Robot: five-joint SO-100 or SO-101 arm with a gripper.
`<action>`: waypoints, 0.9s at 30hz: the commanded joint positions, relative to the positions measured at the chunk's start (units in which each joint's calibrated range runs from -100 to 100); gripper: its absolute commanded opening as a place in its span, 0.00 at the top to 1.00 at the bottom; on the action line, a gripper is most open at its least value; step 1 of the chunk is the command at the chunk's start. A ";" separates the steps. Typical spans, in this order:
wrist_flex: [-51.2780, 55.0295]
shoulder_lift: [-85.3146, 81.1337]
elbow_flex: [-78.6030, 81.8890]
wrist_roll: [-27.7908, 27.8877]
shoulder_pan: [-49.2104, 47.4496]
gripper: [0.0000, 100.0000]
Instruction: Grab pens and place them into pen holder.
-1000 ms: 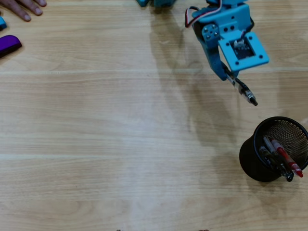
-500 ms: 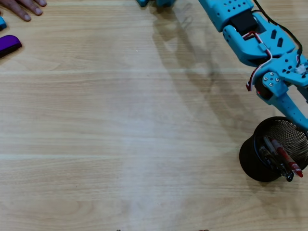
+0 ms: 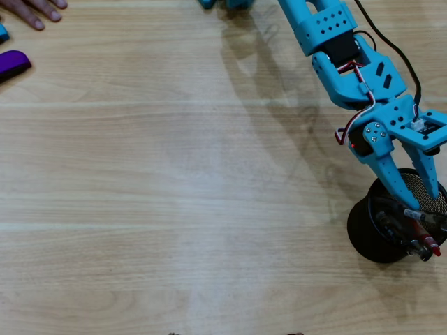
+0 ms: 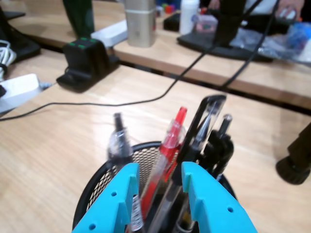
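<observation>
Wrist view: the hand (image 4: pixel 158 182), fingers spread and pinching nothing, hangs over the pen holder (image 4: pixel 92 196), where the red-and-clear pen (image 4: pixel 167 143) and the other pens stand. Best lift straight up, so no finger snags a pen or tips the holder.

No text, label, brand or number is legible in either view.

From overhead I see the arm (image 3: pixel 363 84) covers part of the pen holder (image 3: pixel 363 234). In the wrist view its base is cut off, and the background is blurred.
</observation>
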 commanded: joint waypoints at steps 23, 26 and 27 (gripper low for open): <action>62.97 -115.97 102.26 45.63 20.86 0.89; 65.46 -131.87 111.14 50.17 21.66 0.89; 67.70 -132.20 110.50 51.11 21.18 0.89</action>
